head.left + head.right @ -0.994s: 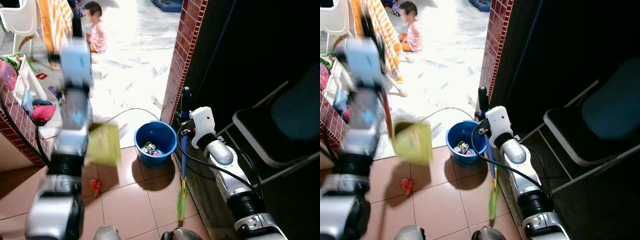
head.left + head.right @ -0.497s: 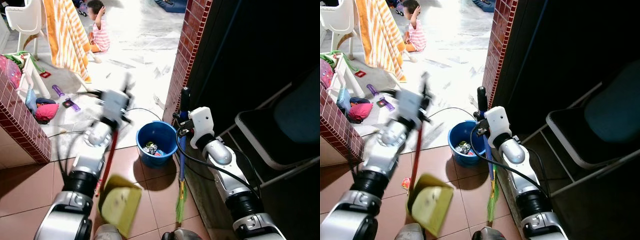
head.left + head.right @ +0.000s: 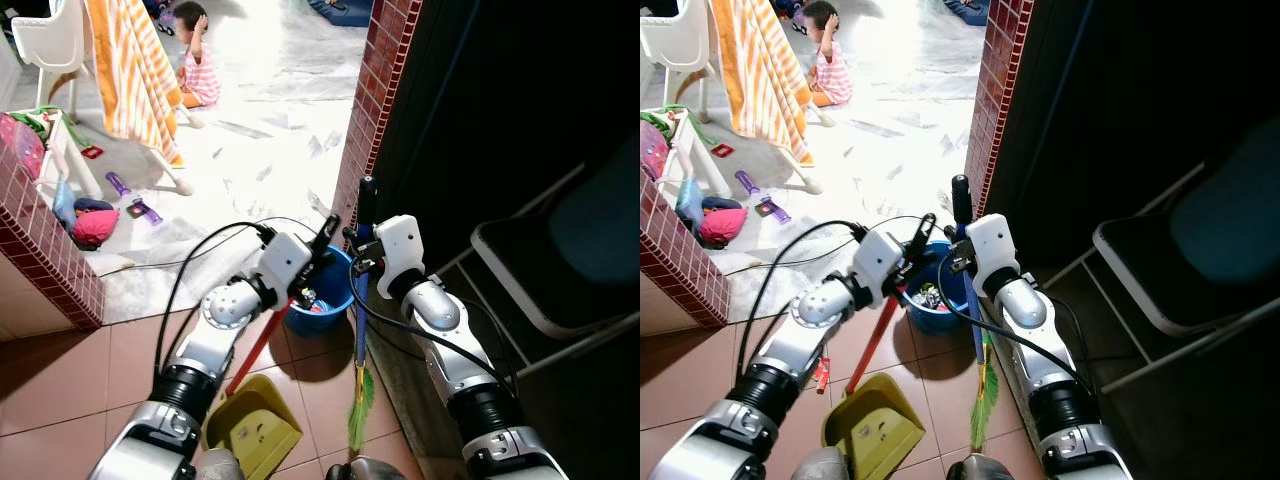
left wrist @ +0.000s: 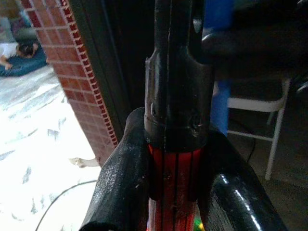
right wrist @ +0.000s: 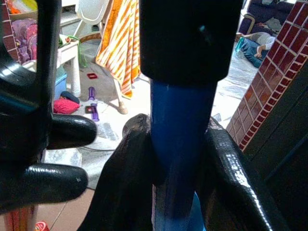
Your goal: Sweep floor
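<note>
My left gripper (image 3: 318, 248) is shut on the red handle (image 4: 173, 192) of a yellow-green dustpan (image 3: 255, 430), whose pan rests low on the brown tiles in front of me. My right gripper (image 3: 362, 262) is shut on the blue handle (image 5: 179, 144) of a broom (image 3: 357, 330); its green bristles (image 3: 358, 410) touch the floor by the brick pillar. Between the two arms stands a blue bucket (image 3: 338, 300) holding bits of rubbish. A small red scrap (image 3: 821, 374) lies on the tiles beside my left arm.
A red brick pillar (image 3: 375, 100) and a dark room with a folding chair (image 3: 560, 270) lie to the right. A low brick wall (image 3: 40, 250) is at left. A black cable (image 3: 230, 232) crosses the pale floor. A child (image 3: 195, 60) sits far back near a striped towel (image 3: 130, 70).
My left arm has swung down and toward the bucket, bringing the dustpan from the air down to the tiles. The right arm and the broom have stayed nearly still.
</note>
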### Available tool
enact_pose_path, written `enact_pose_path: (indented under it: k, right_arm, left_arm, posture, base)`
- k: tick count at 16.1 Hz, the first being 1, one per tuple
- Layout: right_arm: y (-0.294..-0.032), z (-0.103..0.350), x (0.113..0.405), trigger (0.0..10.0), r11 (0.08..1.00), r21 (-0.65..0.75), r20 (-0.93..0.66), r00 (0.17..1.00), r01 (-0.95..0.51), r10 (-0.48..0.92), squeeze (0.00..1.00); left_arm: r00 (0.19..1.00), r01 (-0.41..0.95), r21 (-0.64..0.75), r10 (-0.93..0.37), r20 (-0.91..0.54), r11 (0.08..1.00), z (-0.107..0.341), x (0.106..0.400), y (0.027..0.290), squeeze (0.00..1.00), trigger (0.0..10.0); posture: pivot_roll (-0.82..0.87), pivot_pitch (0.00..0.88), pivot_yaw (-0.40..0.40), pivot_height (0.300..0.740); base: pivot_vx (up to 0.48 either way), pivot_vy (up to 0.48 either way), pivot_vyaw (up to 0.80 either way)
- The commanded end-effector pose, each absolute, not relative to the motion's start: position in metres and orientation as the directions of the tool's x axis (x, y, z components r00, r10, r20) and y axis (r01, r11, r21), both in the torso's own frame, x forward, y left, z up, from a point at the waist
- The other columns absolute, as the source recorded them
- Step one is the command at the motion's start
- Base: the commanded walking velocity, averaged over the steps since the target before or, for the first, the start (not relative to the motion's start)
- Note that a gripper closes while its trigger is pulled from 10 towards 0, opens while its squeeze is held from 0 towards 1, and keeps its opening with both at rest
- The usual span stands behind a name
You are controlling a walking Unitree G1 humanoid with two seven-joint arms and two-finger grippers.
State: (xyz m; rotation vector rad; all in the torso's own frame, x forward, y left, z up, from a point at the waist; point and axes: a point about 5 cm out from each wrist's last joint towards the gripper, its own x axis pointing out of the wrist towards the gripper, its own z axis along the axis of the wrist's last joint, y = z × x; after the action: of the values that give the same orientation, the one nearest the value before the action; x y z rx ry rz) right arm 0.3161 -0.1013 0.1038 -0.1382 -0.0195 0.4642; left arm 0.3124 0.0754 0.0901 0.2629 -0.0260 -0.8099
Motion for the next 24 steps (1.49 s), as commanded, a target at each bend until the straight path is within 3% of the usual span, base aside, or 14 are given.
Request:
enact_pose_path:
  k: [1, 5, 9, 10, 13, 17, 18, 19, 24]
  right_arm:
    - [-0.101, 0.107, 0.320, 10.0, 0.886, -0.142, -0.011, 0.895, -0.442, 0.445, 0.00]
    - [-0.102, 0.109, 0.321, 10.0, 0.893, -0.162, -0.004, 0.905, -0.420, 0.424, 0.00]
    - [-0.117, 0.115, 0.329, 10.0, 0.930, -0.204, 0.033, 0.947, -0.306, 0.319, 0.00]
    - [-0.118, 0.115, 0.329, 10.0, 0.928, -0.208, 0.033, 0.946, -0.309, 0.323, 0.00]
    - [-0.120, 0.109, 0.327, 10.0, 0.937, -0.168, 0.016, 0.949, -0.307, 0.314, 0.00]
    - [-0.117, 0.091, 0.330, 10.0, 0.964, -0.107, -0.070, 0.969, -0.245, 0.238, 0.00]
    - [-0.117, 0.089, 0.329, 10.0, 0.965, -0.104, -0.076, 0.969, -0.242, 0.235, 0.00]
    - [-0.110, 0.089, 0.331, 10.0, 0.960, -0.119, -0.069, 0.966, -0.255, 0.249, 0.00]
    - [-0.103, 0.091, 0.333, 10.0, 0.946, -0.043, -0.055, 0.946, -0.322, 0.319, 0.00]
  left_arm:
    - [0.660, 0.723, 0.281, -0.751, -0.010, 0.631, 0.103, 0.314, 0.064, 0.00, 10.0]
    - [0.601, 0.770, 0.217, -0.796, 0.066, 0.600, 0.110, 0.308, 0.038, 0.00, 10.0]
    - [0.567, 0.791, 0.233, -0.821, 0.069, 0.566, 0.110, 0.304, 0.024, 0.00, 10.0]
    - [0.608, 0.749, 0.288, -0.792, 0.057, 0.596, 0.109, 0.307, 0.030, 0.00, 10.0]
    - [0.779, 0.588, 0.283, -0.625, 0.056, 0.758, 0.107, 0.321, 0.063, 0.00, 10.0]
    - [0.910, 0.363, 0.251, -0.400, 0.113, 0.897, 0.106, 0.312, 0.095, 0.00, 10.0]
    - [0.913, 0.354, 0.248, -0.390, 0.115, 0.902, 0.105, 0.311, 0.096, 0.00, 10.0]
    - [0.954, 0.246, 0.199, -0.273, 0.121, 0.948, 0.106, 0.308, 0.109, 0.00, 10.0]
    - [0.980, 0.127, 0.176, -0.151, 0.132, 0.976, 0.117, 0.301, 0.120, 0.00, 10.0]
  posture:
    - [-0.06, 0.000, -0.045, 0.740]
    - [-0.06, 0.000, -0.041, 0.740]
    - [-0.07, 0.000, -0.032, 0.740]
    - [-0.08, 0.000, -0.033, 0.740]
    - [-0.06, 0.000, -0.036, 0.740]
    - [-0.02, 0.000, -0.036, 0.740]
    - [-0.02, 0.000, -0.036, 0.740]
    - [0.01, 0.000, -0.042, 0.740]
    - [0.05, 0.000, -0.038, 0.740]
  base:
    - [0.000, 0.000, 0.00]
    - [0.000, 0.000, 0.00]
    - [0.000, 0.000, 0.00]
    - [0.000, 0.000, 0.00]
    - [0.000, 0.000, 0.00]
    - [0.000, 0.000, 0.00]
    - [0.000, 0.000, 0.00]
    - [0.000, 0.000, 0.00]
    - [0.000, 0.000, 0.00]
